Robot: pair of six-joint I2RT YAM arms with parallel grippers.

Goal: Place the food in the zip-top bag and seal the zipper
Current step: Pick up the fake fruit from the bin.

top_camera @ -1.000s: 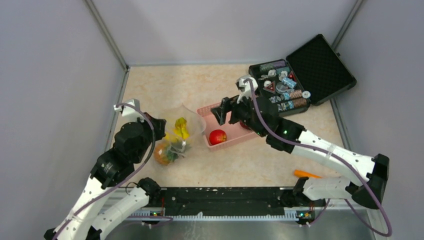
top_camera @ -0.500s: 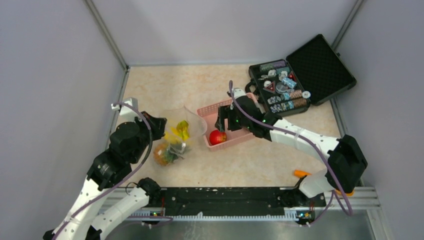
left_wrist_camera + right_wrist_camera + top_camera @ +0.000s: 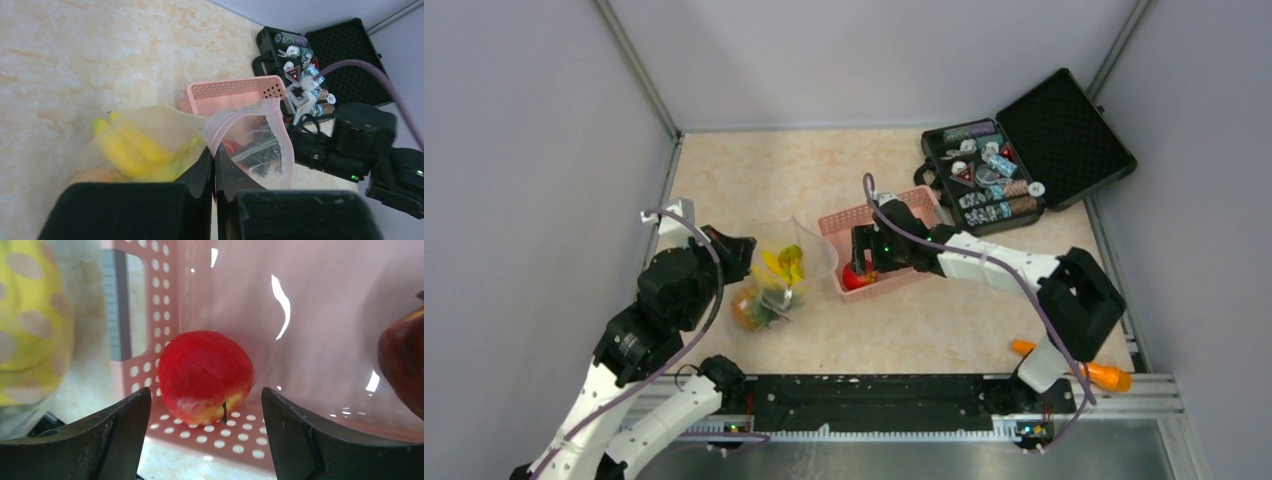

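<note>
The left claw (image 3: 214,172) is pinched tight on the mouth edge of the zip-top bag (image 3: 150,117), which holds the yellow banana bunch (image 3: 125,147) left of the pink basket (image 3: 844,218), while the right claw (image 3: 205,396) gapes wide astride, not gripping, the red round fruit (image 3: 205,372) in that basket.

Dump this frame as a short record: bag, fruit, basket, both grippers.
left gripper: shut, pinching the bag mouth at the zipper strip
bag: open, holds banana and pineapple
right gripper: open, down in the basket, jaws either side of the red fruit, no contact visible
basket: red fruit and a darker red fruit
elsewhere: open black case, orange stick near right arm base
</note>
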